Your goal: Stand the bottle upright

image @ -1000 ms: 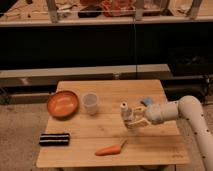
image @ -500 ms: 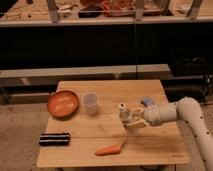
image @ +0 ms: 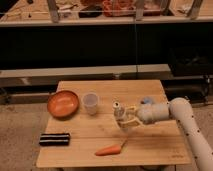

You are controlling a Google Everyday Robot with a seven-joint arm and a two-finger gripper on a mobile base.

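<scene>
At table (image: 156, 144) centre, gripper (image: 128, 119) clasps upright bottle (image: 118, 111)

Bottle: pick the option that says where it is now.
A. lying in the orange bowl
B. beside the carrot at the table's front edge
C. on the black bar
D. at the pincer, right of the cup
D: the bottle is cap-up in the shut pincer over the middle of the table, right of the cup, away from the bowl and the carrot.
</scene>
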